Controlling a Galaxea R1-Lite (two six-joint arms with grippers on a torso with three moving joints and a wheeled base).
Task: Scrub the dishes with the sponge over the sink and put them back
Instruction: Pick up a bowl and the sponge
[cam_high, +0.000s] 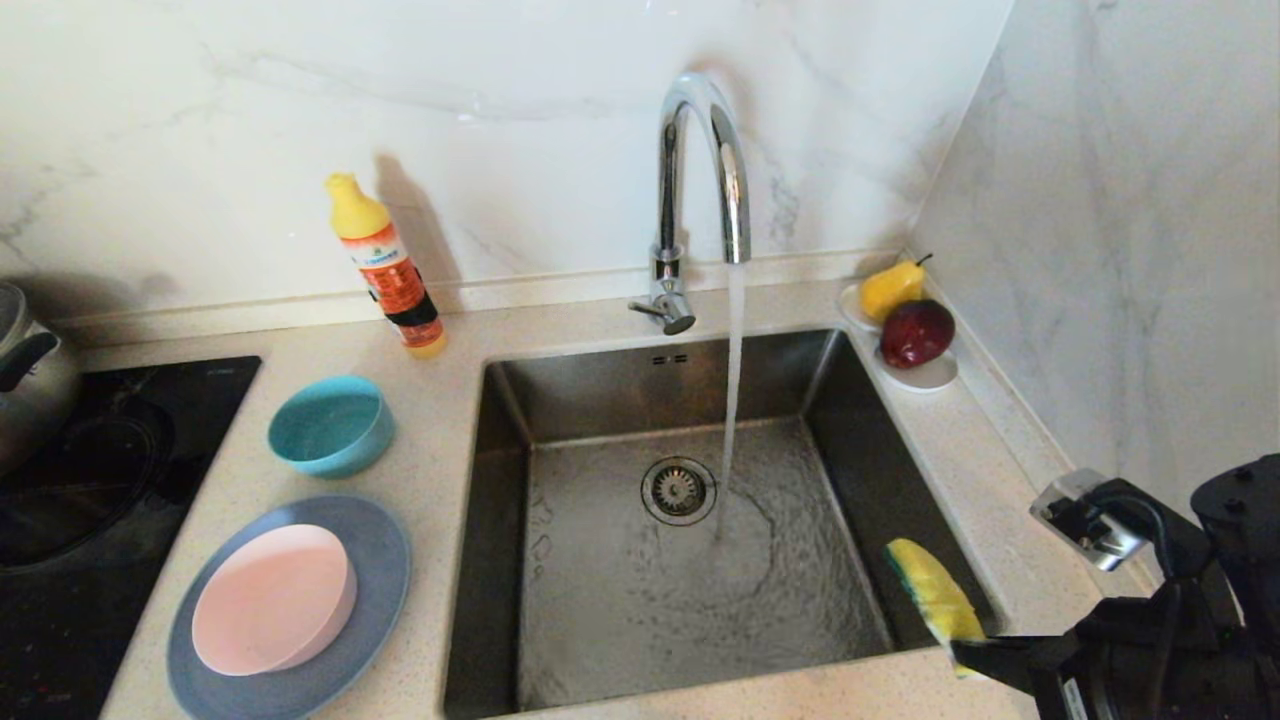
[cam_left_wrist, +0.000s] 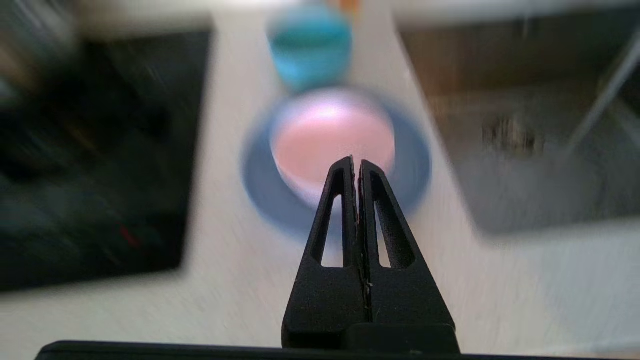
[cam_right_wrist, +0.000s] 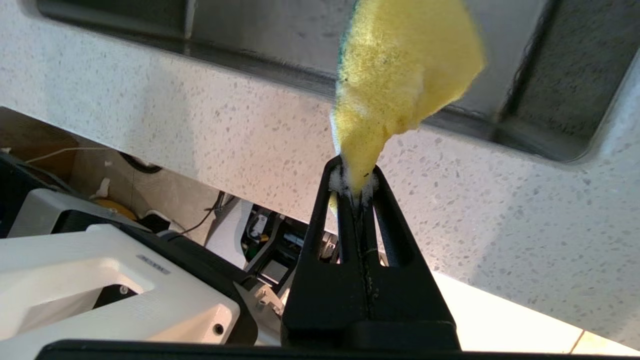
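Observation:
My right gripper (cam_high: 968, 655) is shut on one end of the yellow sponge (cam_high: 932, 592), holding it over the front right corner of the sink (cam_high: 590, 620). In the right wrist view the sponge (cam_right_wrist: 400, 70) fans out beyond the shut right gripper (cam_right_wrist: 354, 176). Left of the sink, the pink bowl (cam_high: 272, 598) sits on the grey-blue plate (cam_high: 375, 560), and the teal bowl (cam_high: 330, 424) stands behind them. My left gripper (cam_left_wrist: 356, 162) is shut and empty, hanging above the counter in front of the pink bowl (cam_left_wrist: 332, 137) and plate (cam_left_wrist: 260, 175); it is out of the head view.
Water runs from the faucet (cam_high: 700, 190) into the sink beside the drain strainer (cam_high: 679, 490). A detergent bottle (cam_high: 385, 265) stands behind the teal bowl. A white dish with pear (cam_high: 893, 288) and apple (cam_high: 916, 333) sits back right. A black cooktop (cam_high: 90, 470) lies far left.

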